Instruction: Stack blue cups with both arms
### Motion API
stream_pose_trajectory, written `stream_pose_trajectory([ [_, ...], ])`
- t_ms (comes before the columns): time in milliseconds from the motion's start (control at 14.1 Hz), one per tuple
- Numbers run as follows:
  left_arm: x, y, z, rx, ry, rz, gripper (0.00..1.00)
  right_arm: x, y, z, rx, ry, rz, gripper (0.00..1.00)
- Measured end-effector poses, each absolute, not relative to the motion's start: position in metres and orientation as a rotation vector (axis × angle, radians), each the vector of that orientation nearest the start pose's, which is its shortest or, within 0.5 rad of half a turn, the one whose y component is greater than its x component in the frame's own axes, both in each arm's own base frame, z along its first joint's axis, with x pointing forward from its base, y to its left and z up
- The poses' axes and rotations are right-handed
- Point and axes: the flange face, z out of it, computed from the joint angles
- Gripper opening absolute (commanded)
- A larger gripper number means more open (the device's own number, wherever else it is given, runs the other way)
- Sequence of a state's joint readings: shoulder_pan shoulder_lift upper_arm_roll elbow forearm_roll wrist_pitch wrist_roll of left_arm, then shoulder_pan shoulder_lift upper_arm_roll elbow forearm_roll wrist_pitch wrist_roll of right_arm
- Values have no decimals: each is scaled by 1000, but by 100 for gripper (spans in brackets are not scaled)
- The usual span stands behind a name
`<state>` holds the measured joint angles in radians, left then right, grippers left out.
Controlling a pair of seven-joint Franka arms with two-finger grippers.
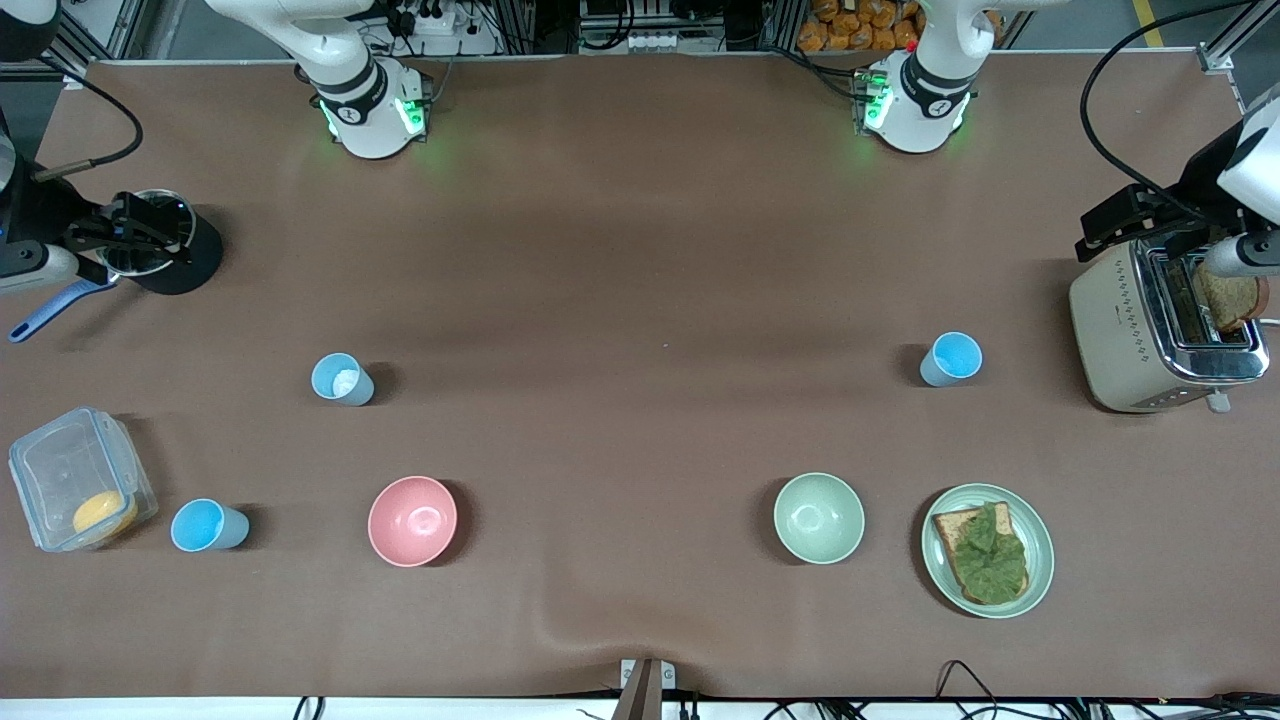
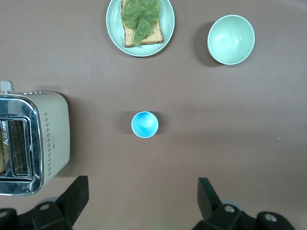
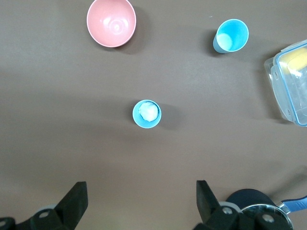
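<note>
A paler blue cup (image 1: 342,379) with something white inside stands toward the right arm's end of the table; it also shows in the right wrist view (image 3: 147,113). A sky blue cup (image 1: 208,525) stands nearer the front camera, beside a clear box; the right wrist view shows it too (image 3: 231,36). Another sky blue cup (image 1: 951,358) stands toward the left arm's end (image 2: 145,124). My left gripper (image 2: 143,184) hangs open and empty high over the table near that cup. My right gripper (image 3: 141,187) hangs open and empty high near the paler cup. Both grippers show in the front view.
A pink bowl (image 1: 412,520), a pale green bowl (image 1: 818,517) and a plate of toast with lettuce (image 1: 987,549) stand nearer the front camera. A toaster (image 1: 1150,330) stands at the left arm's end. A clear lidded box (image 1: 75,480) and a pan on a black base (image 1: 160,245) stand at the right arm's end.
</note>
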<state>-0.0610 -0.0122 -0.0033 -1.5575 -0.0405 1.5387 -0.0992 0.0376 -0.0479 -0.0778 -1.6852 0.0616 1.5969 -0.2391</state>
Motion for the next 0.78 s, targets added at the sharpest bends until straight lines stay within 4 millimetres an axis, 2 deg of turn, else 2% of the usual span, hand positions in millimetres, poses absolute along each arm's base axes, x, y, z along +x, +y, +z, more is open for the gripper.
stream_pose_trajectory([
  [637, 546, -38, 635, -3181, -59, 15, 100, 538, -17, 597, -3054, -297, 70, 100],
  [778, 547, -24, 633, -3175, -101, 20, 100, 538, -17, 597, -3054, -297, 71, 100],
])
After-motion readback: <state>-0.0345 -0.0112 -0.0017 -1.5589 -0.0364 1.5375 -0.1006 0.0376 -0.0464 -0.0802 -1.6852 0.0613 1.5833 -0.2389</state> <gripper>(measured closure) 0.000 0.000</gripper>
